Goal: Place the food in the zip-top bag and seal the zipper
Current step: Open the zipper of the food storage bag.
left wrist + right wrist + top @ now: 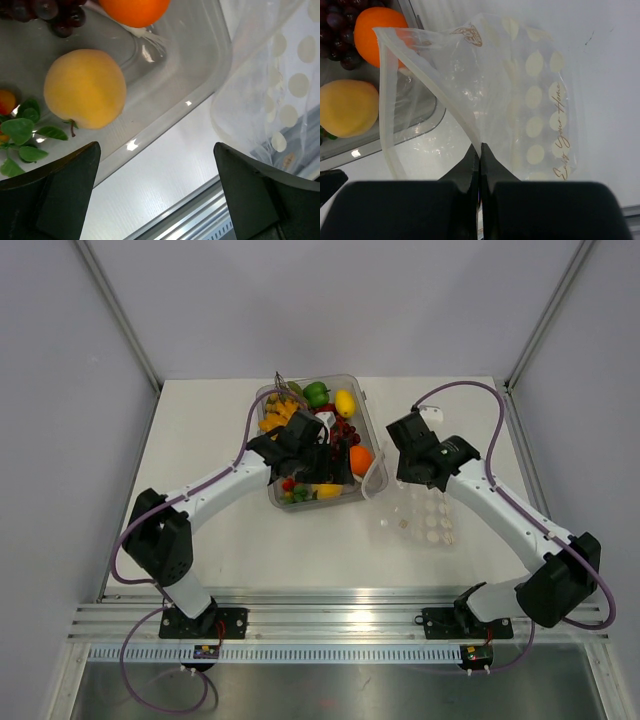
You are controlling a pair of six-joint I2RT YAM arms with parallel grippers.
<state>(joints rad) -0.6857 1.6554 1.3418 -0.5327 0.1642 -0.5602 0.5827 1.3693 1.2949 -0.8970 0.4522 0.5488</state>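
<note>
The right claw [480, 150] is clenched on the zipper [445, 102] edge of the dotted zip-top bag [535, 100], holding its mouth agape just beside the clear tray [190, 65] on the counter [200, 420]. The left claw [156, 150] hangs released, jaws spread wide, over the tray's corner, where a yellow fruit [85, 90], an orange [375, 30] and purple grapes [335, 20] lie.

Clear rigid tray [192, 60] mid-table, far side; white table [200, 430]; aluminium rails [330, 615] along near edge.
</note>
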